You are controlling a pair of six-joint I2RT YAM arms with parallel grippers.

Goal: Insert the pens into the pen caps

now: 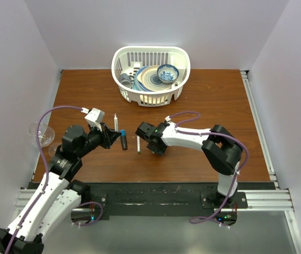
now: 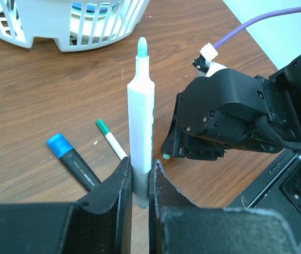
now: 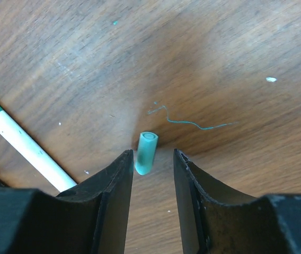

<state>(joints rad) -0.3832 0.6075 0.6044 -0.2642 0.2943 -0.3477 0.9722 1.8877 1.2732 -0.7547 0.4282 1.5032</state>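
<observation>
Left wrist view: your left gripper is clamped on a slim white pen, pale green tip bare, held out over the wooden table, while your right gripper, jaws apart, straddles a tiny green cap resting on it.

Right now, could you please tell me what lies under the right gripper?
A green pen cap sits on the table between the fingers of the open right gripper. A white pen lies nearby. From the top camera the gripper covers the cap.
</observation>
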